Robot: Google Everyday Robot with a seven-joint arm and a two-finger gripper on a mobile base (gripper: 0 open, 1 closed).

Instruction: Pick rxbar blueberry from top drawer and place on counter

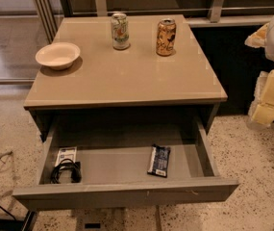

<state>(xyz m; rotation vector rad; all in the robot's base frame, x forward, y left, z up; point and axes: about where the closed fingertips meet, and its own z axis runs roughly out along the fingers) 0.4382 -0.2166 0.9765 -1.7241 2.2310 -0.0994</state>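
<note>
Counter (pixel 127 78) bears bowl (pixel 57 55), green can (pixel 120 31), orange can (pixel 166 37); gripper (pixel 270 99) at right.

I can read nothing here. The rxbar blueberry (pixel 159 160) in the top drawer (pixel 127 192) carries pale lettering (too blurred to make out). The green can (pixel 119 31) and orange can (pixel 166 37) show only patterns, and the white card (pixel 66 155) bears unreadable print. My gripper (pixel 270 97) hangs at the right edge.

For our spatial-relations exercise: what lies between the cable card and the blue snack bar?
Camera view: only bare floor of the top drawer between cable card and rxbar blueberry. The gripper hangs at the right edge, beside the counter.
</note>
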